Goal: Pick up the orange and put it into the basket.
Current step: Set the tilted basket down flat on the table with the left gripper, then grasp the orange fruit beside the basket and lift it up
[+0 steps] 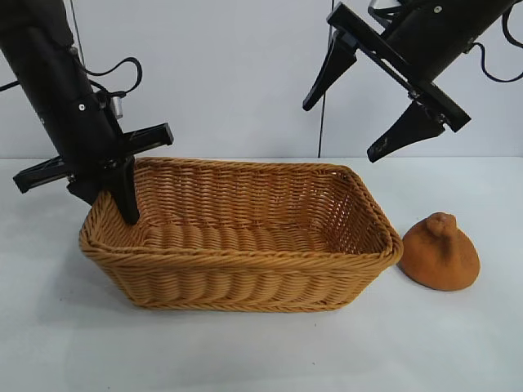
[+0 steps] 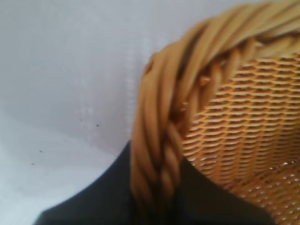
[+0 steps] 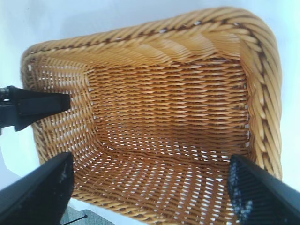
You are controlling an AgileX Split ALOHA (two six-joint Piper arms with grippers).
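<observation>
Two arms, nothing but the basket grabbed yet. Bench (image 1: 458,343) first: the basket (image 1: 245,278) sits mid-bench, empty. Left gripper (image 1: 122,192) pinches the basket's left rim. Right gripper (image 1: 359,114) hangs wide open and empty above the basket's right end. The orange (image 1: 441,253) sits just right of the basket, so next I'd say the right gripper swings over and drops onto it.
</observation>
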